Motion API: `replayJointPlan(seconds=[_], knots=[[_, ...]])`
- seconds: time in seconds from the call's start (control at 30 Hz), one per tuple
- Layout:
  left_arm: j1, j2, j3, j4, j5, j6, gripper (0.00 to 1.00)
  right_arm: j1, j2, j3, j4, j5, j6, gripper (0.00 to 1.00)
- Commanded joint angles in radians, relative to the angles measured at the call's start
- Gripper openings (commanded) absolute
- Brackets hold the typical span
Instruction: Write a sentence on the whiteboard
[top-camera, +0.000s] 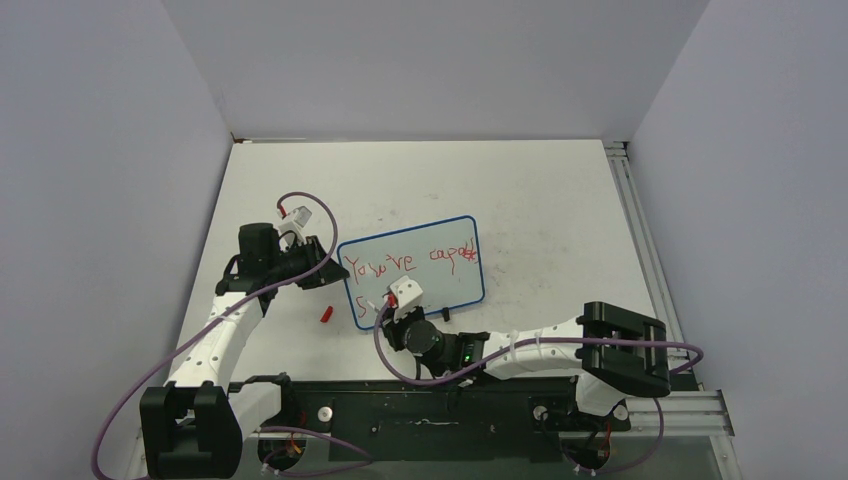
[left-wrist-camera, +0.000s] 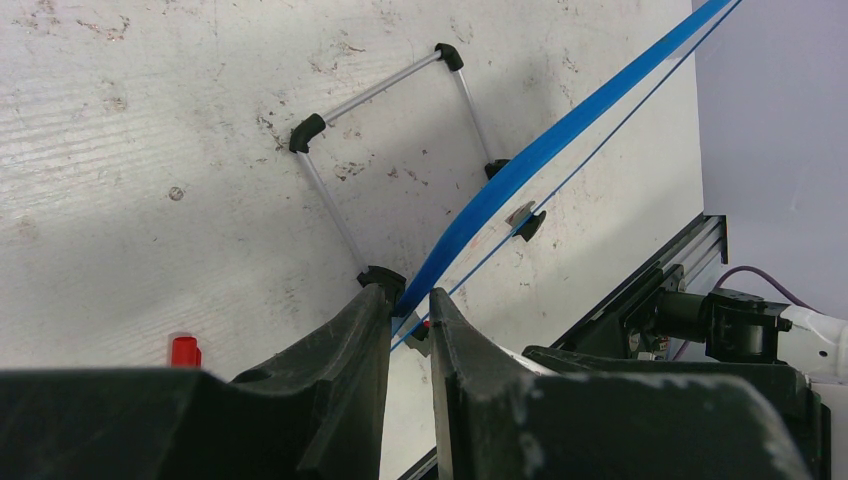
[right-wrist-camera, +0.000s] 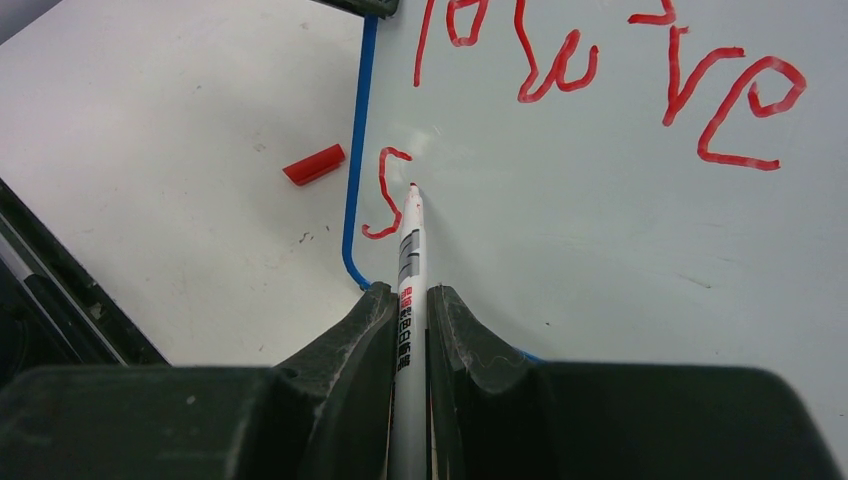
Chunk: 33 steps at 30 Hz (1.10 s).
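Marker (right-wrist-camera: 410, 240) at the second line of the whiteboard (top-camera: 445, 285)
The right end effector (right-wrist-camera: 410, 300) clenched the marker, tip beside a red "S" near the left blue edge. The sentence (top-camera: 410, 262) read "You're cap…", with blank board rightward. The left end effector (left-wrist-camera: 408, 305) clamped the whiteboard's edge on the worktop (top-camera: 560, 200).

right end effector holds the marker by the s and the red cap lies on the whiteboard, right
No: the red cap lies on the table beside the whiteboard, per the right wrist view. The right end effector does hold the marker by the S.
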Motion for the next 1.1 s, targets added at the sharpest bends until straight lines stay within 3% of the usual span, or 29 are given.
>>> replayJointPlan(seconds=[0.0,1.07], knots=[[-0.003,-0.015,0.039,0.018,0.005,0.000,0.19,-0.008,0.015,0.009,0.033,-0.009,0.008,0.05],[-0.004,-0.017,0.039,0.018,0.005,0.000,0.19,-0.019,-0.029,-0.049,-0.028,0.079,0.058,0.05]])
